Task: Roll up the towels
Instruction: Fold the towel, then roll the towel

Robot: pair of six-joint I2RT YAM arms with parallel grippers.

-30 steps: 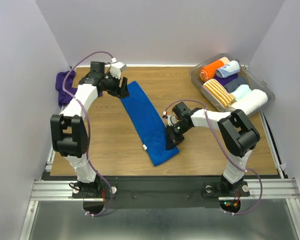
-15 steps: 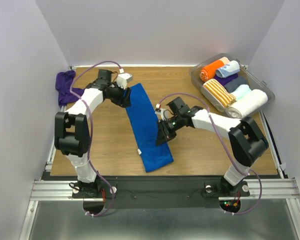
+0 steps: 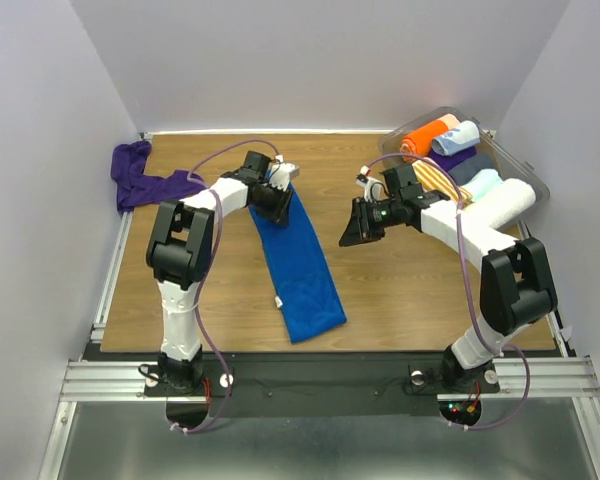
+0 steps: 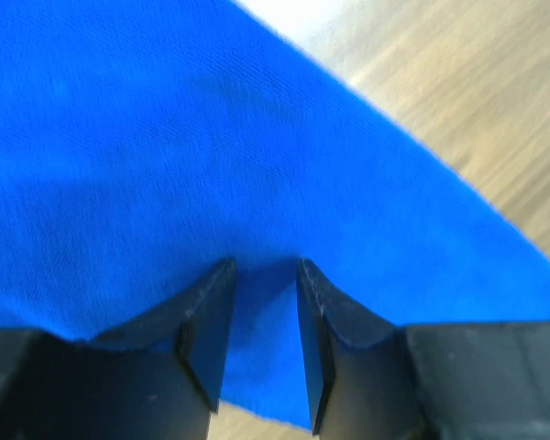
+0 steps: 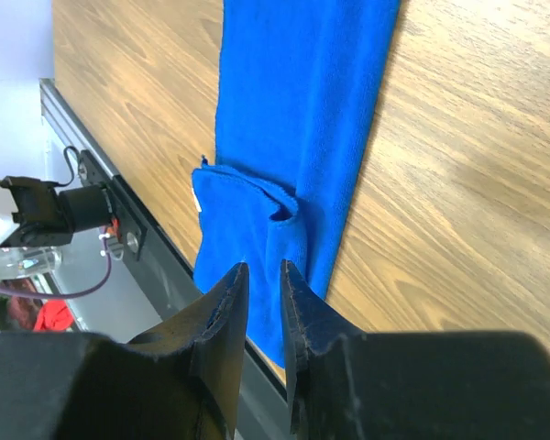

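Towel to roll: blue towel (image 3: 302,270), flat, long way running from the left claw (image 3: 277,203) down toward the arm bases.
Left claw: on the far end of the strip, fingers nearly together, likely pinching a small fold of blue cloth.
Right claw (image 3: 352,235): up off the wood, just to the right of the strip, almost closed, holding nothing.
Nearer arm: left.
Left arm pose: stretched far out, bent across to the right, wrist tipped down.
Purple towel (image 3: 138,178): bunched up, well off to the left of the left claw.
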